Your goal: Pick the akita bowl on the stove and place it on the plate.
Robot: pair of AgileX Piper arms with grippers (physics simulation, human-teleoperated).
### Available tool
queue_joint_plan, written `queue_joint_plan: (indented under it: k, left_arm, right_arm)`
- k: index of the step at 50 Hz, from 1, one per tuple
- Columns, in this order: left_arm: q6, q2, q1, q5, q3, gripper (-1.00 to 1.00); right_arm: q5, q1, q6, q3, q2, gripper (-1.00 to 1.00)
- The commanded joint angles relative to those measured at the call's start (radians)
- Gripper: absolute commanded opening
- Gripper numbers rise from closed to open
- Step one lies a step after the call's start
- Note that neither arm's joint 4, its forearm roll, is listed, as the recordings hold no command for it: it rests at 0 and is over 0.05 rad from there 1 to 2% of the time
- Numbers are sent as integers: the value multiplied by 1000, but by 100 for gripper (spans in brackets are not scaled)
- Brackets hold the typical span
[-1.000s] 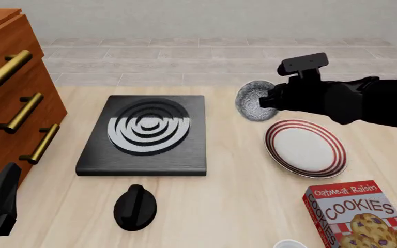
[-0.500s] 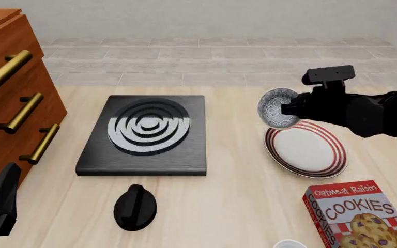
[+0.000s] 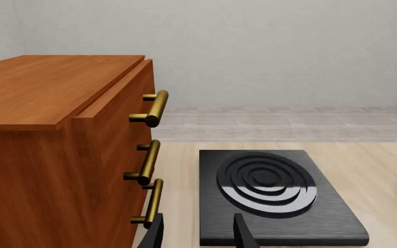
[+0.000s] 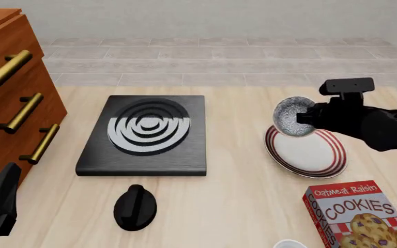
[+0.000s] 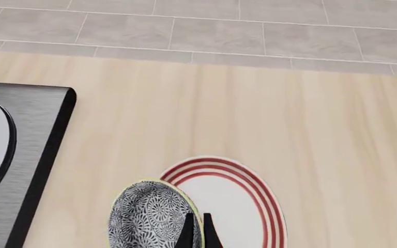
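Item: akita bowl (image 4: 292, 117). Held off the table in my right claw (image 5: 196, 230), whose fingers pinch its rim. It is tipped on edge, its speckled inside facing the stove side. It hangs over the plate's stove-side rim, not yet over the middle.

Item: plate (image 4: 320, 161). Red-striped, flat on the table toward its right edge, directly below and a little right of the bowl. In my judgement the coming move is a short carry rightward, a levelling of the bowl, then a lowering.

Item: stove (image 4: 143, 134). Mid-table, well apart from the bowl, nothing on it.

Item: left claw (image 3: 198, 235). Parked at the near left corner beside the wooden drawers (image 4: 5, 93), fingers set apart, holding nothing. The left arm is the nearer.

Item: cookie box (image 4: 357, 212). Near right edge, close to the plate.
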Motion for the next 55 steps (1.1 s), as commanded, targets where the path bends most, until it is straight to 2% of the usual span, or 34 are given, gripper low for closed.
queue_joint_plan:
  k: [1, 13, 26, 55]
  left_arm:
    - [0, 0, 0, 0, 0, 100]
    - [0, 0, 0, 0, 0, 100]
    - [0, 0, 0, 0, 0, 100]
    - [0, 0, 0, 0, 0, 100]
  right_arm:
    - [-48, -35, 1, 37, 16, -100]
    - [-95, -45, 15, 89, 39, -100]
    - [-152, -75, 5, 133, 59, -100]
    - [-220, -102, 9, 152, 145, -100]
